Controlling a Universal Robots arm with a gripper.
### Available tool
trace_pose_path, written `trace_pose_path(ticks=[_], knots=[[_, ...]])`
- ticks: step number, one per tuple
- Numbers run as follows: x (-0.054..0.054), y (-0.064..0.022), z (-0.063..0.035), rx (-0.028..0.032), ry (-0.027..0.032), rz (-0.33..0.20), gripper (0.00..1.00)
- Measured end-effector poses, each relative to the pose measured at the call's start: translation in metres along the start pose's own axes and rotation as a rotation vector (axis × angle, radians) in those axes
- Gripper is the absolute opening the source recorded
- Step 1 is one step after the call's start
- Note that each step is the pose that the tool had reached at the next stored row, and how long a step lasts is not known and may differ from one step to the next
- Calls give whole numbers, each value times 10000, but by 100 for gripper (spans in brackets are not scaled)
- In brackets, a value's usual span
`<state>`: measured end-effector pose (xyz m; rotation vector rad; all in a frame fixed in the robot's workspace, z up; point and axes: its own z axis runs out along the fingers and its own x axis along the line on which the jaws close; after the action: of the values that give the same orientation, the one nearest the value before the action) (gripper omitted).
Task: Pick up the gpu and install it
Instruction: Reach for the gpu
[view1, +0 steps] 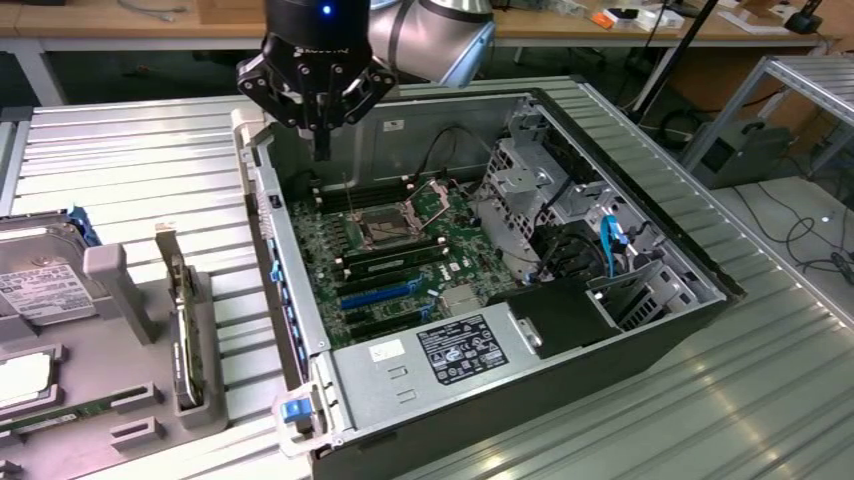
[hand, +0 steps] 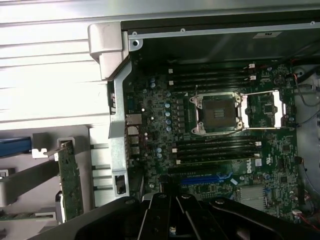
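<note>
The gpu stands on edge in a grey holder at the exterior view's left, its silver bracket at the far end. Its green board edge also shows in the wrist view. My gripper hangs above the far corner of the open computer case, over the motherboard. Its fingers are pressed together and hold nothing. The gpu is well apart from the gripper, outside the case wall.
A silver hard drive and a green memory stick lie in the same holder. Inside the case are a CPU socket, blue expansion slots, drive cages and cables. Ribbed metal table surrounds the case.
</note>
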<state>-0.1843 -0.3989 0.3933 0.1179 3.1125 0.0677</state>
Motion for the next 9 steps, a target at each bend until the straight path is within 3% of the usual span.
trace_pose_path(ticks=[9], knots=[[96, -7, -3, 0, 0, 1, 11]])
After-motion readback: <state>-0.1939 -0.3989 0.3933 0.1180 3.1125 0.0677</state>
